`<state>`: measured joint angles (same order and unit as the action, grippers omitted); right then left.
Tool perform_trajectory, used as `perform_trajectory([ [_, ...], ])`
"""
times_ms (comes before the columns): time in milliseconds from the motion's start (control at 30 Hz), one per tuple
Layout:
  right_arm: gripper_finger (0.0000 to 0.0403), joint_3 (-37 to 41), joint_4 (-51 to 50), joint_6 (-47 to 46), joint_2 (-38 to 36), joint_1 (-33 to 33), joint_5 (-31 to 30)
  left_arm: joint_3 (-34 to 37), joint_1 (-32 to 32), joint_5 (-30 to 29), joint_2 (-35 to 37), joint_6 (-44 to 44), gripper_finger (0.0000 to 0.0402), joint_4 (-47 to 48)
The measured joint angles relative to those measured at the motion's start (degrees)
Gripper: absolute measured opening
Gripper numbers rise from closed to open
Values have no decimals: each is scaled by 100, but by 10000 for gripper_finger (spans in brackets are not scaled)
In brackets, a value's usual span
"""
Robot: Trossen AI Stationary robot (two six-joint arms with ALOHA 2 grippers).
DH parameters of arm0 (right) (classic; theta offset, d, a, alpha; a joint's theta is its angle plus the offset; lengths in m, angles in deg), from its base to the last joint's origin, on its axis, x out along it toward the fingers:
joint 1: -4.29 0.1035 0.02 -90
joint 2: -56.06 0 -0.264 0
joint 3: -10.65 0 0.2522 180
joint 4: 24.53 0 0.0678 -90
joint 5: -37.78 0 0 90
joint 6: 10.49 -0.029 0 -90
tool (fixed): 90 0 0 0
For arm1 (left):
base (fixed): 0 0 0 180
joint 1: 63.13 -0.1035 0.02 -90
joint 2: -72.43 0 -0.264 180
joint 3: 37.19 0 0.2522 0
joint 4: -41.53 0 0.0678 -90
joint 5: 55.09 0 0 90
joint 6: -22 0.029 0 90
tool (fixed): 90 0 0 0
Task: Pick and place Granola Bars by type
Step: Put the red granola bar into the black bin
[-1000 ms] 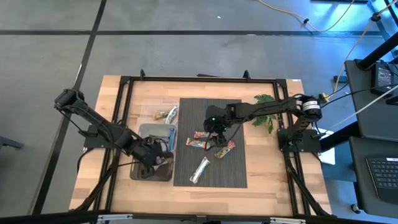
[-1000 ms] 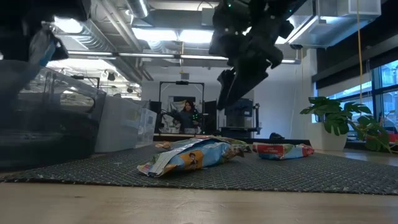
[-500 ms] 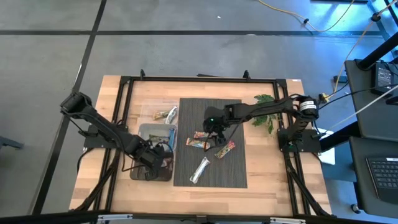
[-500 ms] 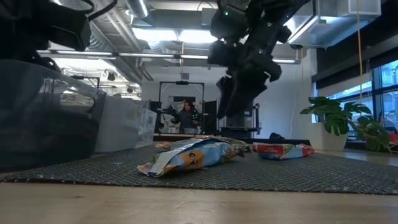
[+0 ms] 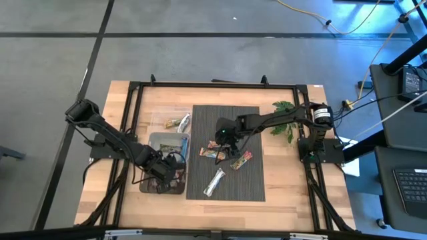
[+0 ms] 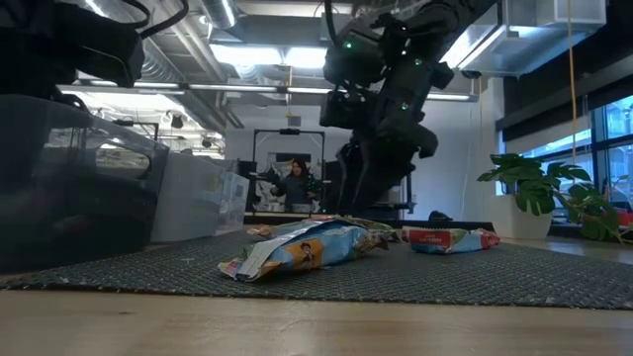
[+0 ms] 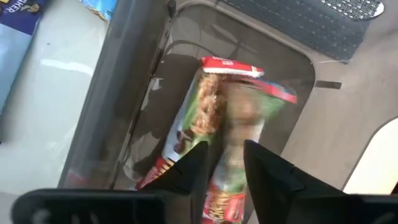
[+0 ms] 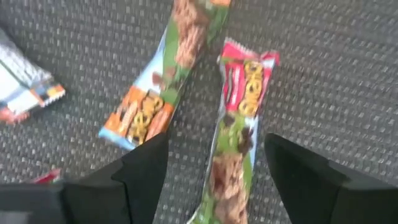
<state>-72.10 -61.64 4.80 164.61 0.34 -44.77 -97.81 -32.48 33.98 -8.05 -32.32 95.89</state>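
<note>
Granola Bars (image 5: 215,154) on the mat (image 5: 225,190); right hand (image 8: 211,180) spread above one, left hand (image 7: 222,163) slightly parted over the bin (image 5: 155,139)

Left gripper (image 5: 165,175) hidden in high view by own arm, over clear bin (image 5: 155,139); finger gap not resolvable there. In left wrist view, red-green bar (image 7: 239,134) blurred, lower end covered by fingers (image 7: 189,168); blue wrapper (image 7: 18,25) cut off at picture edge. In right wrist view, red-green bar (image 8: 235,140) and orange bar (image 8: 158,87) each cut off at edge; silver bar (image 8: 22,93) partly out of frame. In low view, bin contents obscured by dark wall. Person (image 6: 295,181) in background too small to detail.
</note>
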Motion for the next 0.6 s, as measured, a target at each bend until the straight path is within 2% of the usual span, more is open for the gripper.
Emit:
perform_trajectory([
  [200,268,1,-5,11,0,0,-236,0,0,160,0,139,125,0],
  [400,268,0,5,13,0,0,-295,0,0,199,0,155,127,-100],
  [600,268,0,3,-132,61,0,-294,0,0,203,0,393,127,-587],
])
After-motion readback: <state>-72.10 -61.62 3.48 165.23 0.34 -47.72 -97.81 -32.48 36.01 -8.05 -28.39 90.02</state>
